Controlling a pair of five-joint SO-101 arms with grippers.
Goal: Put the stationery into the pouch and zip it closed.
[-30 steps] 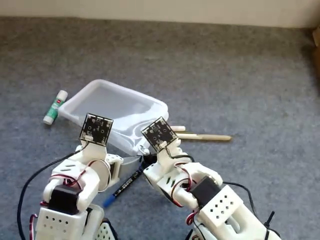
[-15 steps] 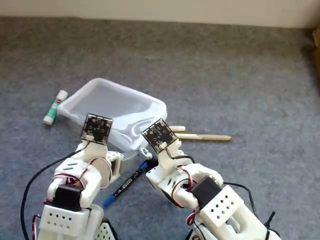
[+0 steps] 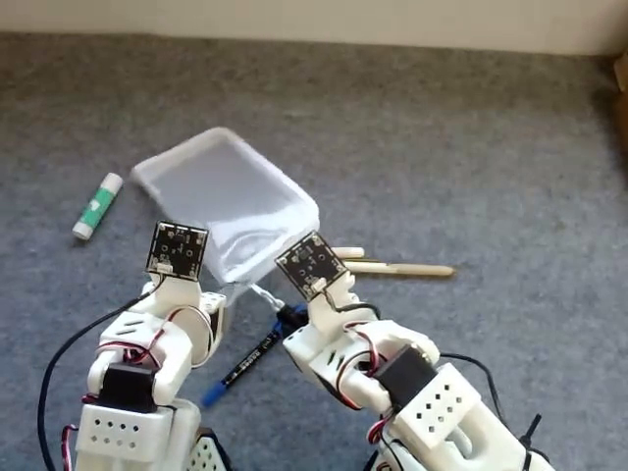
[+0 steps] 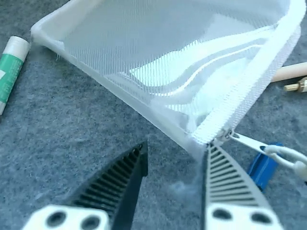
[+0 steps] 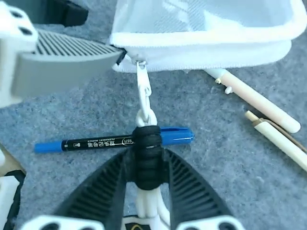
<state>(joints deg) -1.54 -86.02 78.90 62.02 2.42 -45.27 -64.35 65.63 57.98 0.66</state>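
Two pincers on this step. My right pincer [image 5: 147,157] is pressed together on the black grip of the zip pull [image 5: 147,143]. Its white loop and metal tab run straight up to the slider [image 4: 225,135] at the corner of the pouch [image 5: 206,43].

My left pincer [image 4: 176,149] is spread wide and holds nothing. One finger [image 4: 221,177] sits against that same corner, and the other hangs over the grey felt [image 4: 72,124] just beside the pouch edge.

Judgement: the step in hand is working the zip. I cannot tell how far the mouth is open.

To do it well:
- Close the left pincer on the corner tape first, so the pouch does not drag.
- Then draw the right pincer along the zip line, low and steady, not upward.
- The blue marker [image 5: 96,143] lies crosswise just beneath the pull, so avoid sweeping it.

Two wooden pencils [image 5: 256,100] lie beside the pouch, and the glue stick [image 4: 9,72] lies near another corner. All the stationery is outside the pouch.
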